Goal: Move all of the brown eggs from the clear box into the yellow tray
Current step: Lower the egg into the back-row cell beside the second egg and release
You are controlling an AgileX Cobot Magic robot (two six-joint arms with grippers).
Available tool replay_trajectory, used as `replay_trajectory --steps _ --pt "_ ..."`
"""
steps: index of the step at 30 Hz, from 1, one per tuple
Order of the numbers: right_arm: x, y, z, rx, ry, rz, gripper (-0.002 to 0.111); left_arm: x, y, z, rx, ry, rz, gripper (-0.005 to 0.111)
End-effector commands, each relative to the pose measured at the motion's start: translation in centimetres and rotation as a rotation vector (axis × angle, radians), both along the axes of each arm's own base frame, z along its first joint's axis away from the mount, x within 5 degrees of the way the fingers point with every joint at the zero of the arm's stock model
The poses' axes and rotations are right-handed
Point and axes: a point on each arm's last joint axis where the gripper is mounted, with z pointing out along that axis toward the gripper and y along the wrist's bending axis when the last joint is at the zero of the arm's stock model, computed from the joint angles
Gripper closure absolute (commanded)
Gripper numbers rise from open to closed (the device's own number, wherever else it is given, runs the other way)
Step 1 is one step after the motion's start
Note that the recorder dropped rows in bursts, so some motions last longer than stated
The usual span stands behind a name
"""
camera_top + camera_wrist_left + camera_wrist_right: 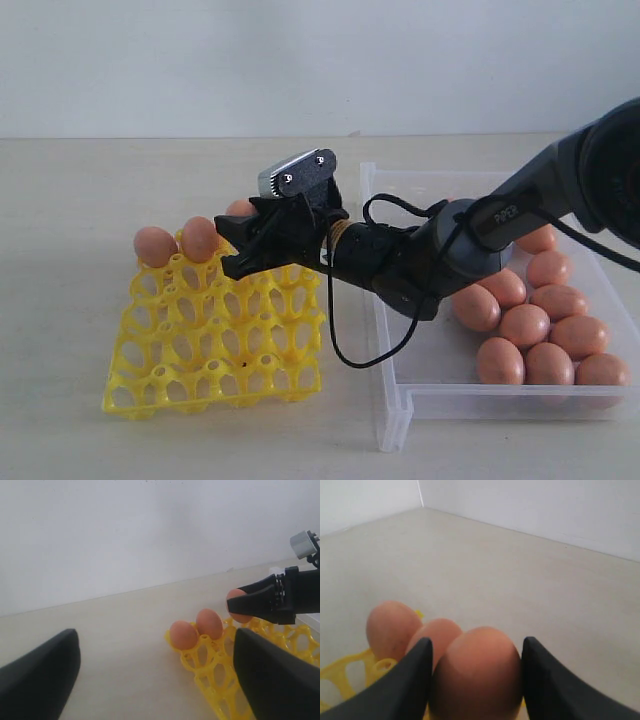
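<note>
My right gripper (228, 245) reaches across to the yellow tray (200, 340) and is shut on a brown egg (477, 675), with a finger pressed to each side of it. That egg (240, 208) is at the tray's back row, beside two eggs (155, 245) (200, 238) seated in the back-left cups. Whether it rests in a cup is hidden. Several more brown eggs (525, 325) lie in the clear box (395, 400) on the right. My left gripper (157, 632) is open and empty, well above the table.
The tray's other cups hold nothing. A black cable (345, 340) loops down from the right wrist between tray and box. The box's near-left corner stands close to the tray's right edge. A pale wall rises behind the table.
</note>
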Motion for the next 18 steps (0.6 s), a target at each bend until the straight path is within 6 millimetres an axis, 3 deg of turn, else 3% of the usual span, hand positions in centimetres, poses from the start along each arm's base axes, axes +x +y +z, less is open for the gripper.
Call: replay_trajectory --steps 1,18 --pt "0.3 -0.1 0.4 0.013 -0.017 -0.022 0.109 0.0 0.0 -0.1 -0.014 0.002 -0.006 0.029" --pt "1.4 0.8 0.8 -0.025 0.091 -0.028 0.109 0.0 0.0 -0.1 -0.014 0.002 -0.006 0.029"
